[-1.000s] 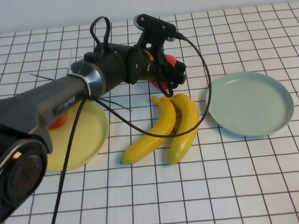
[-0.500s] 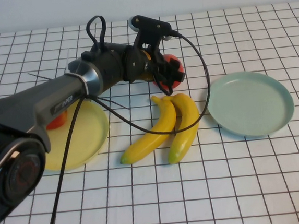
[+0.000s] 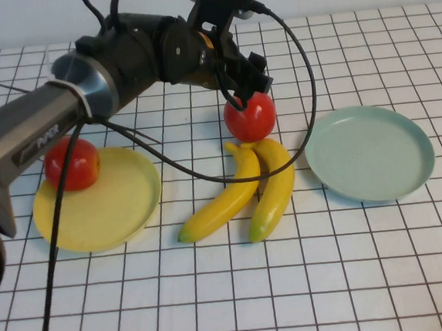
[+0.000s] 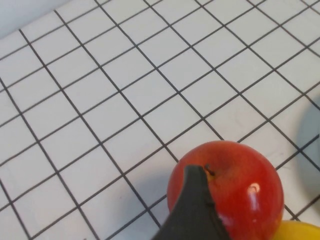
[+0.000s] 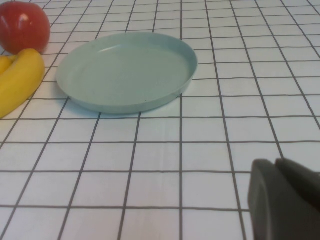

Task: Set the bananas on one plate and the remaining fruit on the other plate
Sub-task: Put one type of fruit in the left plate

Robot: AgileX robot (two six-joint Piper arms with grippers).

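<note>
Since rising, keeps left hand [image 3: 239,94] above apple [image 3: 250,118] (grip: none), yellow plate [image 3: 133,220] next; right hand [image 5: 280,200] idles closed near blue-green plate [image 5: 125,65].

2 bananas [image 3: 238,187], 2 apples [image 3: 250,117], 2 plates [image 3: 368,152]

- The left gripper [image 3: 244,94] hung over the middle of the gridded table [image 3: 232,288], its fingertips some way above a red apple [image 3: 250,118] — they were not gripping it.
- That apple touched the upper ends of two bananas [image 3: 242,187] lying side by side.
- A second apple [image 3: 71,164] sat on the yellow plate [image 3: 104,203].
- The blue-green plate [image 3: 369,152] lay to the right.
</note>
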